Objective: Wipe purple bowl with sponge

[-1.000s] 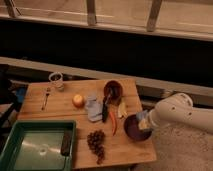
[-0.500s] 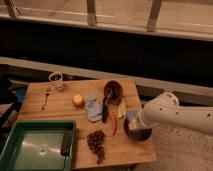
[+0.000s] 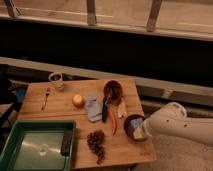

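Wooden table (image 3: 60,102) stands below a dark window wall, carrying the purple bowl (image 3: 131,121) near its right edge, with an apple (image 3: 78,100), grey-blue cloth (image 3: 93,108), reddish-brown bowl (image 3: 113,90), grapes (image 3: 96,142) and green tray (image 3: 15,137) to its left. Compared with half a second ago, the white arm (image 3: 175,124) has moved back to the right, so the gripper (image 3: 141,130) now sits over the bowl's right side with the sponge (image 3: 137,133) inside the bowl. Jaws are shut; no legible writing or labels observed.
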Robot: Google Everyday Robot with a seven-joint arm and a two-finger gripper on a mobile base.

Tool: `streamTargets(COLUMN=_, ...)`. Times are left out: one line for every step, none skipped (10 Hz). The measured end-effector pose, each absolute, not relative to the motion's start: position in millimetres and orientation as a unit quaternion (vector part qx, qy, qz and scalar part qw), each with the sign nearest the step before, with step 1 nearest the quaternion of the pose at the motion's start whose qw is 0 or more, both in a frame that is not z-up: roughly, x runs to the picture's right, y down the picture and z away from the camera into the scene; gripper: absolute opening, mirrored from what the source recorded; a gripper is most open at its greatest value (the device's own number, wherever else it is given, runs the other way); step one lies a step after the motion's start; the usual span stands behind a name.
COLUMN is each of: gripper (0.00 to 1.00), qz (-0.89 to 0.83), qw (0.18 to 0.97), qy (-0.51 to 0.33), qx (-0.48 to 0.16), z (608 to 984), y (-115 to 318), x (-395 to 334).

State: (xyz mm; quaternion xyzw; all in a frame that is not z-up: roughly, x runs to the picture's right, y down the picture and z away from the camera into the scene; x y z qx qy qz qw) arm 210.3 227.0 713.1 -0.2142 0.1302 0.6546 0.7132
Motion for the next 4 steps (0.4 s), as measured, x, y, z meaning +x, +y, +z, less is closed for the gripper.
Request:
streamTargets(gripper=0.0, qz=0.656, qw=0.714, qy=0.128, qx=-0.208, z=715.7, y=214.6, x=217.5)
streamTargets(gripper=0.0, qz=0.655, qw=0.717, qy=0.125, qx=-0.204, z=721.4, y=201.5, x=221.7)
streamTargets(gripper=0.0, qz=0.652, qw=0.72, qy=0.122, qx=-0.202, z=727.0, y=189.6, x=218.6)
streamTargets(gripper=0.0, qz=0.646, qw=0.726, qy=0.119, qx=-0.203, z=731.5, y=183.8, x=211.6)
